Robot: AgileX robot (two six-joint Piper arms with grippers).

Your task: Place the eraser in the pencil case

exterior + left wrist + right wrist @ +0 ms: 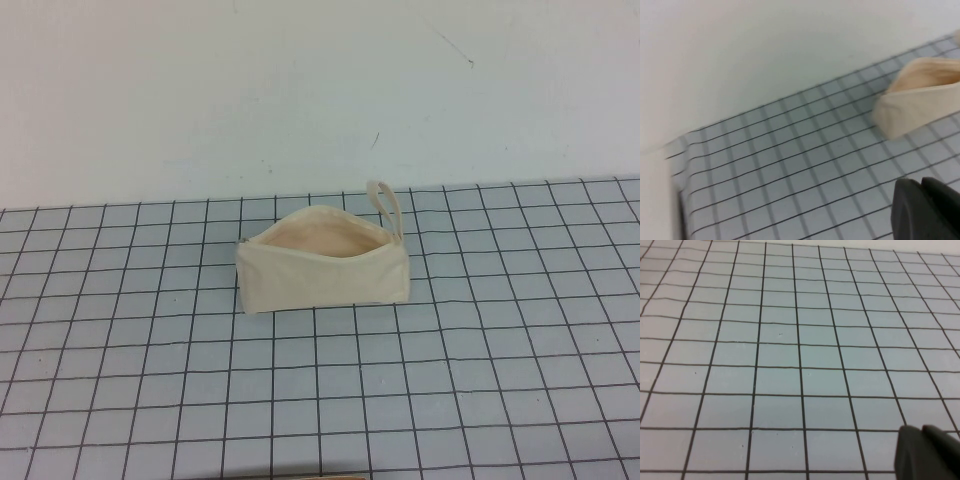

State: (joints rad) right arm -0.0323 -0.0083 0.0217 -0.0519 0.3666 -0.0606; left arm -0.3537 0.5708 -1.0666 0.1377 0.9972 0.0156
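Jaws: shut and empty on either side. Left gripper (927, 210) only a dark blurred tip above the gridded desk (790, 165) in the left wrist view, touching nothing; right gripper (927, 452) likewise, over bare squares. Neither seen from the high view. Farther back, near the desk's far edge at mid-width, cream canvas pencil case (322, 262), boxy, unzipped, peach lining showing, loop standing up. Eraser unseen anywhere.

One pencil case (322, 266) sits on one gridded table (480, 380). Each wrist view shows one dark gripper tip: left gripper (927, 210), right gripper (927, 452). The eraser count seems nil.
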